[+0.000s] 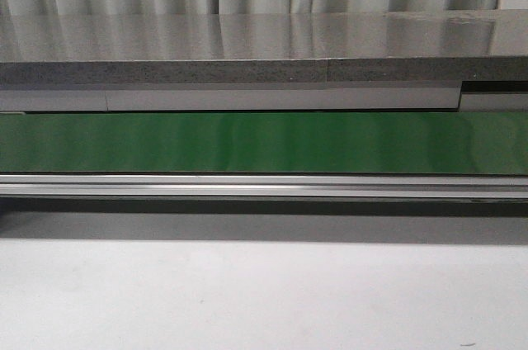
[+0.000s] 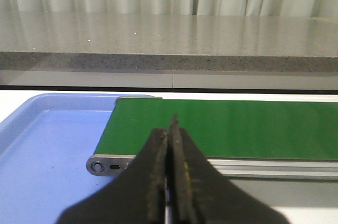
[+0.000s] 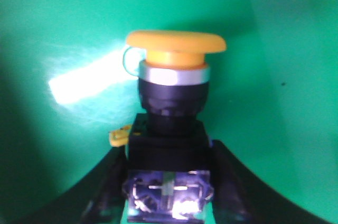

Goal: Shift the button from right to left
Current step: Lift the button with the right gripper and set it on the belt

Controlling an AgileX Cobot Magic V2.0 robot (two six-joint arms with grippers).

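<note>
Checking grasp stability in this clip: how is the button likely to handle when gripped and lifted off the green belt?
The button looks rigid: hard black body, metal collar, so it should not deform between the right gripper fingers. Its wide orange-yellow cap sits on a narrower neck, so it may be top-heavy and apt to tip if released. The boxy body gives flat faces to grip, so it is probably not slippery.

We see a glossy green conveyor belt [image 1: 264,142] edged by a brushed metal rail [image 1: 264,186]. The orange-capped black plastic push-button [image 3: 171,97] wears a shiny metal collar.

One button [image 3: 174,102] shows, and one green belt [image 1: 264,142]. There is one blue tray [image 2: 47,145], one grey counter [image 1: 247,49], and two grippers [image 2: 170,182] [image 3: 169,182].
</note>
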